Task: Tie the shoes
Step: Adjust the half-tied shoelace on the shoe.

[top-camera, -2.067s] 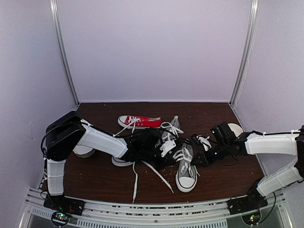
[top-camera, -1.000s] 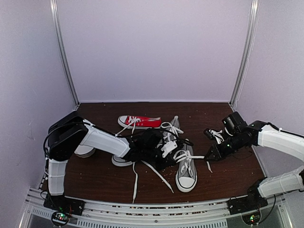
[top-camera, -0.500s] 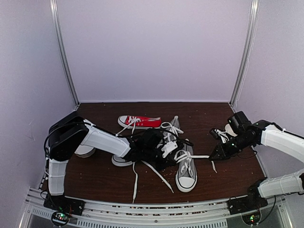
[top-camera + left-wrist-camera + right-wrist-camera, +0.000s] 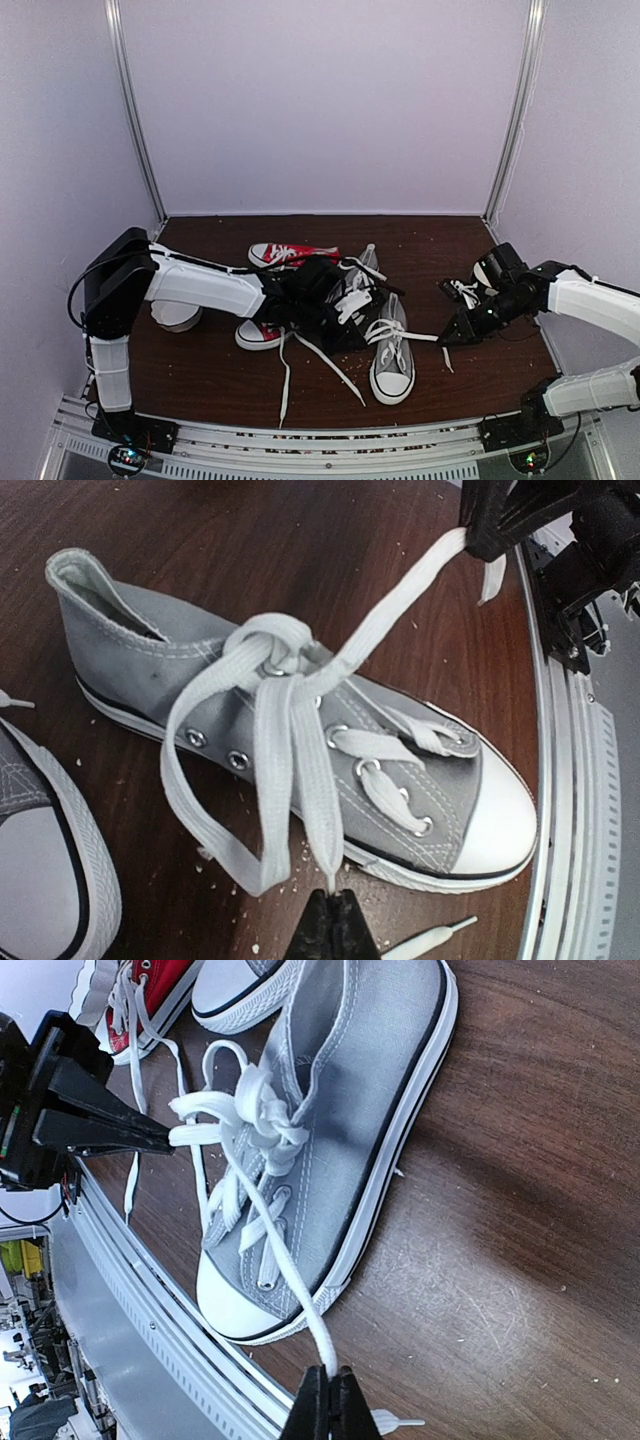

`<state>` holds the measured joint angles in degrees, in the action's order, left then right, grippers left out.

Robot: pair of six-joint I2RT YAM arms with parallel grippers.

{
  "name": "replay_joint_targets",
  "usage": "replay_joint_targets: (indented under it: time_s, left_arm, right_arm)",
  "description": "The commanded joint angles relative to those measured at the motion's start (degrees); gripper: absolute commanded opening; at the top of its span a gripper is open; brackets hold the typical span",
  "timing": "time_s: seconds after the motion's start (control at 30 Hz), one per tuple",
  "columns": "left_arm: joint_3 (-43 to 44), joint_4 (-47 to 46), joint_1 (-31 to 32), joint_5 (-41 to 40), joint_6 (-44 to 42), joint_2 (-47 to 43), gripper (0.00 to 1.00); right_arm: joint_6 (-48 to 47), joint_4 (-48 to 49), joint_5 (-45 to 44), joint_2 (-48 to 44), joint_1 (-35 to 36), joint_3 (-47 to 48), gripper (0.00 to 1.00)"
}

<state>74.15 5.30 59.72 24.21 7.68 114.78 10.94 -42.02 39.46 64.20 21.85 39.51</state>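
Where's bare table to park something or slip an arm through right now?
Free: the table strip along the back wall behind the red sneaker; front left, between the left arm's base and the loose laces; front right of the grey shoe. Crowded: the middle, where a taut lace runs from that shoe to the right gripper.
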Motion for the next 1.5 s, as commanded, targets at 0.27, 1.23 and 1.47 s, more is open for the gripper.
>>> replay_joint_targets:
  time_s: [0.27,1.23,1.47]
  left_arm:
    - [4.9,17.5,-1.5,-4.8,-3.0,0.1,0.00]
    - [9.9,-3.8,-0.9,1.7,-29.1,-1.3,0.78]
    - [6.5,-4.7,-0.9,5.4,-28.1,-0.8,0.72]
  right_arm:
    - [-1.7,-0.5,-0.7,1.0,-0.2,0.6,0.00]
    - [2.9,4.1,-5.1,4.6,0.8,0.0,0.01]
    - [2.0,5.1,-6.2,5.6,1.9,3.6,0.38]
